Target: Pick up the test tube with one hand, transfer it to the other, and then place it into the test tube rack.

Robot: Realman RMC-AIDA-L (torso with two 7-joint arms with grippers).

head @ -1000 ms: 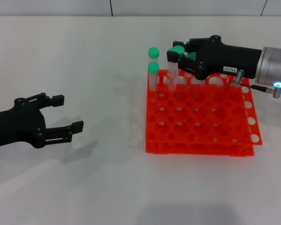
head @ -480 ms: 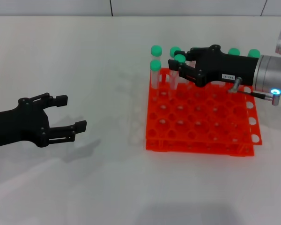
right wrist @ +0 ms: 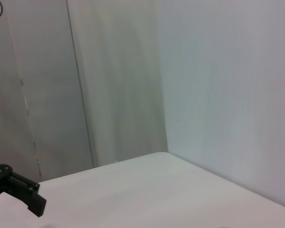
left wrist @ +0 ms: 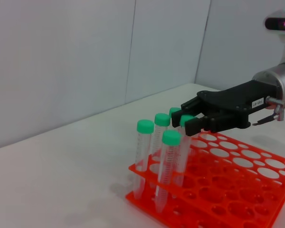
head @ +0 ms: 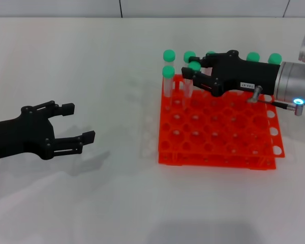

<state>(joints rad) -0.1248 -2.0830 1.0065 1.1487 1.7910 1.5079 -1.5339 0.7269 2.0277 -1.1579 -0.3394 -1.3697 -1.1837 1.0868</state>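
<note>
The tube [head: 194,71] stands upright in the rack [head: 218,137], green cap up, long axis vertical, in a hole near the rack's far left corner, and the right gripper [head: 192,72] is at its cap. Nearest us in the head view, the left gripper [head: 76,123] hangs low over the table [head: 117,203], well left of the rack, fingers spread and holding nothing. Beyond it sits the orange rack, with the right gripper reaching in from the right over its far rows; from above I cannot tell whether its fingers pinch the cap or merely flank it.

The left wrist view gives the side-on look: the tube [left wrist: 185,142] shows its full clear body, its green cap between the right gripper's [left wrist: 185,123] black fingertips, and other capped tubes [left wrist: 167,171] stand upright alongside. Contact there is unclear too. The right wrist view shows only wall and table, plus a dark gripper tip [right wrist: 23,192] low at one edge.
</note>
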